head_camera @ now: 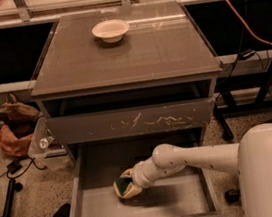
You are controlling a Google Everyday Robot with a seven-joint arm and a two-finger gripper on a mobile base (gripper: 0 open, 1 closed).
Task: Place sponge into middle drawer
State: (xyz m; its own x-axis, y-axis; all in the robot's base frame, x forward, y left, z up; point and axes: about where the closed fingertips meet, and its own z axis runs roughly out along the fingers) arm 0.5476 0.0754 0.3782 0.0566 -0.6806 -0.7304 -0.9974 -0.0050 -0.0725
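Note:
The middle drawer (189, 201) is pulled open below the cabinet, grey with a plain floor and low side walls. My white arm reaches in from the right. My gripper (125, 187) is low inside the drawer, left of centre, opening around the sponge (121, 188). The sponge shows its dark green face and pale yellow body between the fingers, at or just above the drawer floor. I cannot tell whether it touches the floor.
A white bowl (110, 30) sits on the cabinet top (157, 47). Above the open drawer is a closed drawer front with whitish scratches (133, 122). A brown bag (14, 122) and cables lie on the floor at left. Table legs stand at right.

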